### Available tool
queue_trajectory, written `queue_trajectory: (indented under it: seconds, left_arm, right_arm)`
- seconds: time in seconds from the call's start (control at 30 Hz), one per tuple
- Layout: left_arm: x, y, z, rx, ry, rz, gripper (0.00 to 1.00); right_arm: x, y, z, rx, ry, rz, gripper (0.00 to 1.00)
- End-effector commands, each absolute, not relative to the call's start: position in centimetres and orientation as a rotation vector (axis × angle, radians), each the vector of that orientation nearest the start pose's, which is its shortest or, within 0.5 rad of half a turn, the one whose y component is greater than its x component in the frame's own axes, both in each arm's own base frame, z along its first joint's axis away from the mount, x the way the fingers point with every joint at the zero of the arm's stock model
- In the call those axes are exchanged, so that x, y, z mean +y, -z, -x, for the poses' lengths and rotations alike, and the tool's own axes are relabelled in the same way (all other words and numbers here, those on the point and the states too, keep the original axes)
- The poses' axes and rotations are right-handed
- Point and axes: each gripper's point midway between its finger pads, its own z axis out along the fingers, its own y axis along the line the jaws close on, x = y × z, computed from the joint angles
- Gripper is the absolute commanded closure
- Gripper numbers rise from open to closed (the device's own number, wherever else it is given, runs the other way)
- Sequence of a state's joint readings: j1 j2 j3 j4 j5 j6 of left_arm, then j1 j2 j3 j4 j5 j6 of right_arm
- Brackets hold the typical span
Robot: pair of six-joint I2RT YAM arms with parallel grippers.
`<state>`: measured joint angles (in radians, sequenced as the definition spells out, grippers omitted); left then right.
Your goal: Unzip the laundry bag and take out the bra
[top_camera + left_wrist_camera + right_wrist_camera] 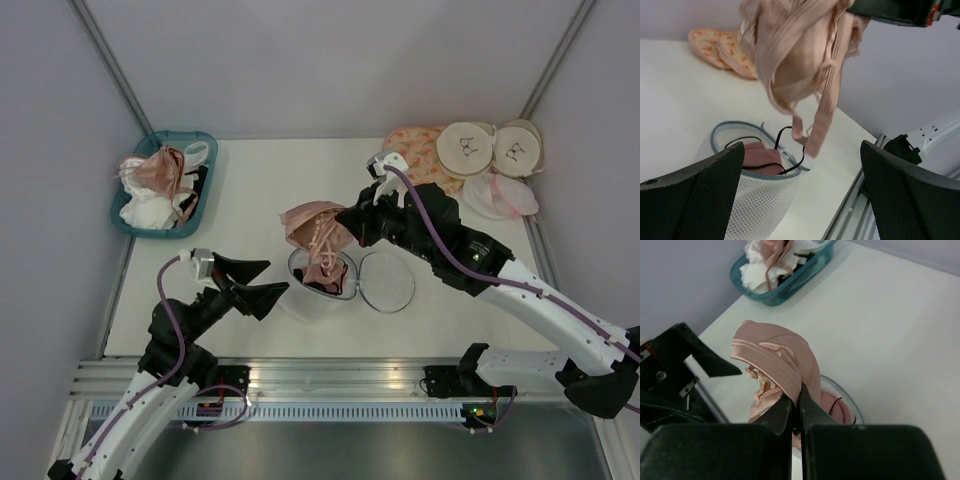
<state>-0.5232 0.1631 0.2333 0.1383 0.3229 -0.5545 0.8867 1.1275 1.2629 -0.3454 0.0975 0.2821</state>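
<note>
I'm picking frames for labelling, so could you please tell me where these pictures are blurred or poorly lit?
Top view: even light, soft shadows, all sharp. Left wrist view: the bra looks soft up close, the laundry bag clearer. Right wrist view: the right pincer is dark and blurred.

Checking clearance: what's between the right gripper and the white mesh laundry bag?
Only the peach-pink satin bra, hanging from the right gripper toward the laundry bag's mouth; left wrist view.

The laundry bag (300,298) stands centre-front on the surface (260,180), its lid (387,283) lying flat at its right. The bra (310,225) hangs above it from the right pincer (796,402). Basket (203,193): rear left. Pouches (470,150): rear right.
</note>
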Motion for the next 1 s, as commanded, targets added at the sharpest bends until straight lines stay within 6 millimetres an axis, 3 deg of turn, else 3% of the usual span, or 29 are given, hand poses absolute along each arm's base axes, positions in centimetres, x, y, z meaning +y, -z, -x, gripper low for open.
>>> queue_trajectory:
  seconds: [0.0,0.13,0.4,0.43,0.53,0.57,0.6,0.73,0.77,0.87,0.93,0.97]
  left_arm:
    - [-18.4,-28.4,-15.0,1.244,1.048,-0.449,0.00]
    - [-18.6,-29.2,-15.5,1.202,1.024,-0.462,0.00]
    - [-20.8,-28.8,-16.3,1.224,1.082,-0.551,0.01]
    - [-21.0,-28.7,-16.5,1.232,1.082,-0.559,0.04]
    - [-21.5,-29.0,-16.8,1.247,1.091,-0.588,0.44]
    - [-21.8,-29.0,-16.6,1.253,1.102,-0.606,0.86]
    - [-21.8,-29.3,-16.7,1.264,1.107,-0.601,0.98]
    - [-21.7,-29.8,-17.0,1.274,1.105,-0.578,0.98]
    - [-21.2,-30.1,-17.4,1.280,1.080,-0.539,0.98]
    - [-19.6,-30.2,-19.6,1.367,0.978,-0.393,0.98]
    - [-17.0,-31.0,-22.2,1.402,0.834,-0.209,0.98]
    - [-15.4,-30.4,-23.6,1.447,0.743,-0.109,0.98]
  right_arm:
    - [31.7,-34.2,-20.8,1.818,-0.956,0.674,1.00]
    - [32.9,-32.9,-19.3,1.850,-1.040,0.766,0.99]
    - [35.0,-33.0,-16.7,1.816,-1.258,0.883,1.00]
    - [35.3,-33.0,-16.6,1.812,-1.275,0.885,1.00]
    - [35.5,-32.9,-16.3,1.817,-1.295,0.906,0.99]
    - [35.5,-32.7,-16.4,1.821,-1.285,0.910,0.99]
    - [35.4,-32.7,-16.5,1.825,-1.279,0.907,1.00]
    - [34.8,-33.1,-17.4,1.829,-1.210,0.865,0.99]
    - [34.5,-33.1,-17.9,1.837,-1.176,0.844,0.90]
    - [32.5,-33.7,-20.5,1.861,-0.994,0.693,0.34]
    - [30.4,-34.7,-22.0,1.849,-0.882,0.559,0.12]
    - [29.7,-35.1,-22.2,1.841,-0.861,0.528,0.02]
